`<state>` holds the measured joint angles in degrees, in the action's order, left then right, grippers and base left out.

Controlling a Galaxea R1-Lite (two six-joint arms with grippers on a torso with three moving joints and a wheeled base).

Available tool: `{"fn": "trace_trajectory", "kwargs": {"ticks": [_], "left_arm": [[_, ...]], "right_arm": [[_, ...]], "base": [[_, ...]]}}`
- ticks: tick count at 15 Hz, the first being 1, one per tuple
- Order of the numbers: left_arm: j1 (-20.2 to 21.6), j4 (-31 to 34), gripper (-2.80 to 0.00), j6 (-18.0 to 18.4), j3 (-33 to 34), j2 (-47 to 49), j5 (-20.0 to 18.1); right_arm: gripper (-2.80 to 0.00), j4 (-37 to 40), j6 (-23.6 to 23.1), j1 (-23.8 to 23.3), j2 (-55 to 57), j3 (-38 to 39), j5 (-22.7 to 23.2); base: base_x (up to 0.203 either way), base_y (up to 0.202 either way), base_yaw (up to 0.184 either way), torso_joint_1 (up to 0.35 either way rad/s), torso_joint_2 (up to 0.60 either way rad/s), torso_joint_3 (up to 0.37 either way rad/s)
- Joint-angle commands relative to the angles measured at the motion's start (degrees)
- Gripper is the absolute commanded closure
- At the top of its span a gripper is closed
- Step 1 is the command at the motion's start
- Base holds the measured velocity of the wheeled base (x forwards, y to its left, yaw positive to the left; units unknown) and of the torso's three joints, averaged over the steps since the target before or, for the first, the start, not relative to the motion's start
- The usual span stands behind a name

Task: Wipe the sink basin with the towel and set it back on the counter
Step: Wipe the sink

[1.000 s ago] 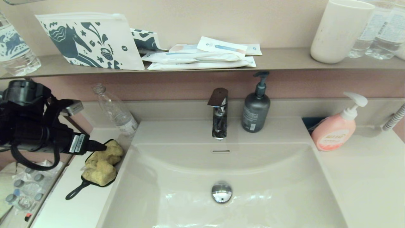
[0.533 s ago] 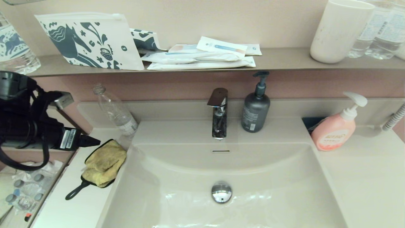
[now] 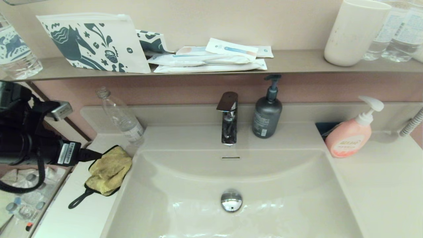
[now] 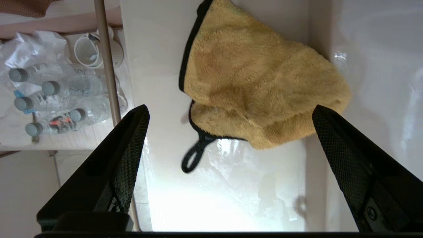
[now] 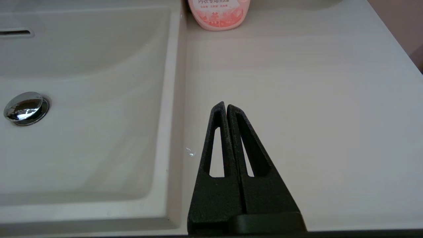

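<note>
We found the sink basin point(image 3: 271, 185) wide open from above, with only the drain plug point(image 3: 231, 200) low in its floor and the faucet point(image 3: 228, 117) and dark pump bottle point(image 3: 267, 112) guarding its back rim. On the left strip of counter point(image 3: 79, 218) the way was tighter: the towel point(image 3: 107, 170) lay against the basin's edge, a clear bottle point(image 3: 120, 115) leaned just behind it, and the left gripper point(image 4: 228, 119) hung over it with fingers spread wide, while the shelf point(image 3: 297, 64) overhung the back. On the right, the counter lay bare in front of the pink soap bottle point(image 3: 352, 134), where the right gripper point(image 5: 226, 106) hovered with fingers pressed together.
</note>
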<state>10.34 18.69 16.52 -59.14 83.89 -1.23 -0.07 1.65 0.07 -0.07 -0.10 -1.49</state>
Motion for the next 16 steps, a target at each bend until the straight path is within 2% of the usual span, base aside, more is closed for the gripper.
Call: {"fn": "trace_trajectory", "kwargs": {"ticks": [1,2,4,5,6,7,10,16], "left_arm": [[-0.5,-0.1,-2.8,-4.2,3.1,-5.4,-0.5],[-2.8,-0.1,-2.8,-7.5,5.1,-7.6,-0.3],[-8.9,-0.2,-2.8,-11.1,8.3,-12.8,1.9],[-12.5,-0.1,-2.8,-12.0,9.9,-15.3,5.0],[-14.3,0.0,-2.8,-12.7,11.2,-16.4,9.7],[-14.4,0.2,0.0,-13.0,12.5,-16.6,10.7],[-16.9,-0.5,0.0,-12.8,14.1,-17.6,10.5],[-16.9,-0.5,0.0,-13.2,14.4,-18.2,10.1]], "right_arm": [[0.0,0.0,0.0,0.0,0.1,0.0,-0.1],[0.0,0.0,0.0,0.0,0.1,0.0,0.0],[0.0,0.0,0.0,0.0,0.1,0.0,0.0],[0.0,0.0,0.0,0.0,0.1,0.0,0.0],[0.0,0.0,0.0,0.0,0.1,0.0,0.0],[0.0,0.0,0.0,0.0,0.1,0.0,0.0],[0.0,0.0,0.0,0.0,0.1,0.0,0.0],[0.0,0.0,0.0,0.0,0.1,0.0,0.0]], "base": [[0.0,0.0,0.0,0.0,0.0,0.0],[0.0,0.0,0.0,0.0,0.0,0.0],[0.0,0.0,0.0,0.0,0.0,0.0],[0.0,0.0,0.0,0.0,0.0,0.0],[0.0,0.0,0.0,0.0,0.0,0.0],[0.0,0.0,0.0,0.0,0.0,0.0],[0.0,0.0,0.0,0.0,0.0,0.0],[0.0,0.0,0.0,0.0,0.0,0.0]]}}
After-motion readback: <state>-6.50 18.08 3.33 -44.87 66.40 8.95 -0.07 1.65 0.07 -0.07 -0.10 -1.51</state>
